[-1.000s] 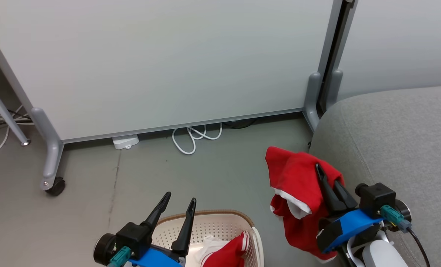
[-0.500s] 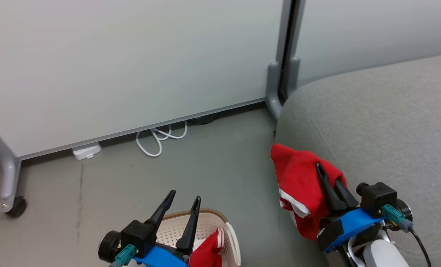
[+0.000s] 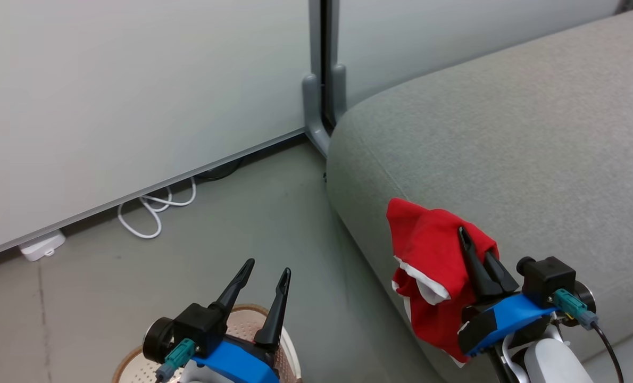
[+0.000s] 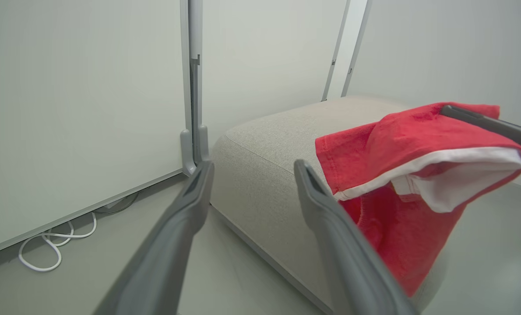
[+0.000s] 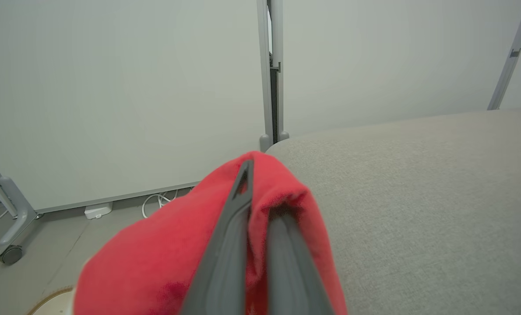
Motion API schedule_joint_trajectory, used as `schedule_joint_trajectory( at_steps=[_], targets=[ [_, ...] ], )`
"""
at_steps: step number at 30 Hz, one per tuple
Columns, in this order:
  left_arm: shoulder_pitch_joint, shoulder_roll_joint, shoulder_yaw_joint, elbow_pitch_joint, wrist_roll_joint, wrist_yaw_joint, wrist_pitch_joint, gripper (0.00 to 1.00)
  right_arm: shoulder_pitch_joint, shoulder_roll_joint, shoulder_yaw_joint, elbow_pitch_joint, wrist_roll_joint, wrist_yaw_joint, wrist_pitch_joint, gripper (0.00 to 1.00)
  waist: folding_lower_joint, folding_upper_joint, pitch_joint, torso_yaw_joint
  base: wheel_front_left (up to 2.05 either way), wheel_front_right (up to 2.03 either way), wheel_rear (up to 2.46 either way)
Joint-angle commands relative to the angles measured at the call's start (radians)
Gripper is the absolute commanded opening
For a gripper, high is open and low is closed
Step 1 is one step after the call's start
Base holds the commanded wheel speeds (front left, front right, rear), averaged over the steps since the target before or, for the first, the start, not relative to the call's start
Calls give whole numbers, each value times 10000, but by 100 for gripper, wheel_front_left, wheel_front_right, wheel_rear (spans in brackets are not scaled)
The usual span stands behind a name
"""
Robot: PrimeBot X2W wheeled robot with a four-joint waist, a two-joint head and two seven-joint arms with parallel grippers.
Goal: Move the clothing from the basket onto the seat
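Right gripper (image 3: 475, 242): fingers pressed together, pinching a red garment (image 3: 428, 255) with white trim. The garment hangs off the fingers at the near-left edge of the seat (image 3: 508, 133), most of it drooping past the seat's side toward the floor (image 3: 215, 223). Can't tell if it touches the upholstery.

Left gripper (image 3: 268, 265): fingers spread, empty, held above the basket (image 3: 135, 367). The basket sits on the floor at near left, apart from the seat. It's mostly hidden by the left arm, so its contents aren't readable.

Grey partition panels (image 3: 135, 80) on the far side, white cable (image 3: 151, 215) looped on the floor at their base.
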Motion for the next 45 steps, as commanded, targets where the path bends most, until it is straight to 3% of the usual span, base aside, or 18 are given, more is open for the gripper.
schedule_joint_trajectory(
  at_steps=[1, 13, 27, 38, 45],
  targets=[
    [-120, -6, -1, 4, 8, -13, -48, 100, -111, -10, -27, 4, 0, 1, -89, 0, 0, -1, 96, -307, 0, 0, 0],
    [-250, 11, -76, 9, 77, -12, -48, 100, -167, -10, -26, 13, 58, 1, -143, 0, 0, -1, 234, -808, 0, 0, 0],
    [-271, -36, -70, -48, 193, -13, -48, 100, -736, -11, -358, 54, -43, 1, -7, 0, 0, -1, 481, -500, 0, 0, 0],
    [-1070, 350, -179, -549, 621, -13, -48, 100, -3550, -21, -2191, 198, -787, 1, 558, 0, 0, -1, 2025, -253, 0, 0, 0],
    [-1690, 732, -249, -1135, 939, -13, -48, 100, -5353, -593, -3735, 30, -1108, 1, 818, 0, 0, -1, 3381, 77, 0, 0, 0]
  ],
)
